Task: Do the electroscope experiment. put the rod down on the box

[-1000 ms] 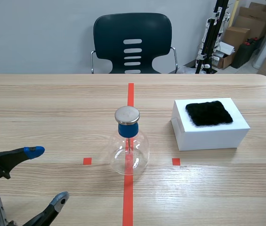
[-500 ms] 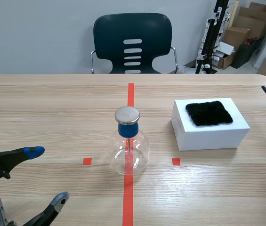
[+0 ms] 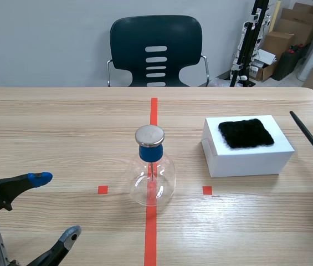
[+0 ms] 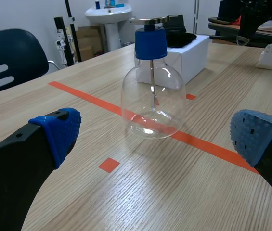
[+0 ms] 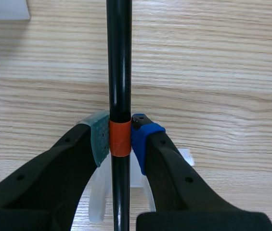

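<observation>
A white box [image 3: 247, 158] sits on a wooden tabletop [image 3: 62, 127], with a square of black fuzzy cloth [image 3: 245, 133] lying on its top. To the right of the box, and apart from it, a thin black rod [image 3: 310, 141] slants above the tabletop, not touching the box. The right end effector [image 5: 120, 139] is clenched on the rod, its two pads pressing an orange band on the shaft. To the left of the box, a clear glass electroscope flask [image 3: 152, 174] with a blue neck and a flat metal cap stands on a red tape line. Farther left of the box and nearer the robot, the left end effector [image 3: 56, 206] hovers released, fingers spread wide, holding nothing. A dark chair [image 3: 156, 50] stands behind the box, beyond the tabletop's far edge.
</observation>
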Tool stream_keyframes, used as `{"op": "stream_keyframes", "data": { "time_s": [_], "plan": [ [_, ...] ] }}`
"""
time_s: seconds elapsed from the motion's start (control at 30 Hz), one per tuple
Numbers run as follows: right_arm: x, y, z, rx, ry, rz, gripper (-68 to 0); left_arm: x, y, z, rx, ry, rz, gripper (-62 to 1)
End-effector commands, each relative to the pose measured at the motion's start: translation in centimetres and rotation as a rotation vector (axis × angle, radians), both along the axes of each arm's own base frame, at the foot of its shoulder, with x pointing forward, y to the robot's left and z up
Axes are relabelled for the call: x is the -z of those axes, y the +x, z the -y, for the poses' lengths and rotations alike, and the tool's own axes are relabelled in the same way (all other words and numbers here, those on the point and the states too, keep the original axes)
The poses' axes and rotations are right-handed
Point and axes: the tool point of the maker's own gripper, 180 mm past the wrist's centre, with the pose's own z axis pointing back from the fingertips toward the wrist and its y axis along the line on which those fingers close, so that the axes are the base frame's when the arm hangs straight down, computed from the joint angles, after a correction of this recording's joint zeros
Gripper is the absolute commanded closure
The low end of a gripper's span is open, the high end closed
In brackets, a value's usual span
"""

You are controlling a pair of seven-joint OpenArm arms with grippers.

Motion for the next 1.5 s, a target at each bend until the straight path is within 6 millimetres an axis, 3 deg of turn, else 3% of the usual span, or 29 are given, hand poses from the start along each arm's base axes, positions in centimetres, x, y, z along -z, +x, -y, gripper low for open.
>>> {"op": "stream_keyframes", "data": {
  "time_s": [0.0, 0.3, 0.6, 0.93, 1.47],
  "plan": [
    [-0.7, 0.8, 0.4, 0.0, -0.007, 0.021, -0.6, -0.6, 0.0, 0.1, 0.002, -0.022, 0.017, -62.3],
    [0.0, 0.6, 0.8, 0.032, 0.0, 0.011, -0.6, -0.6, 0.0, 0.1, 0.002, -0.022, 0.017, -62.3],
    [0.1, 1.9, 2.2, 0.076, -0.007, 0.059, -0.6, -0.6, 0.0, 0.1, 0.002, -0.022, 0.017, -62.3],
    [1.8, 1.7, 0.7, 0.047, 0.005, 0.029, -0.6, -0.6, 0.0, 0.1, 0.002, -0.022, 0.017, -62.3],
    [2.2, 1.0, 0.9, 0.048, -0.014, -0.003, -0.6, -0.6, 0.0, 0.1, 0.002, -0.022, 0.017, -62.3]
  ]
}}
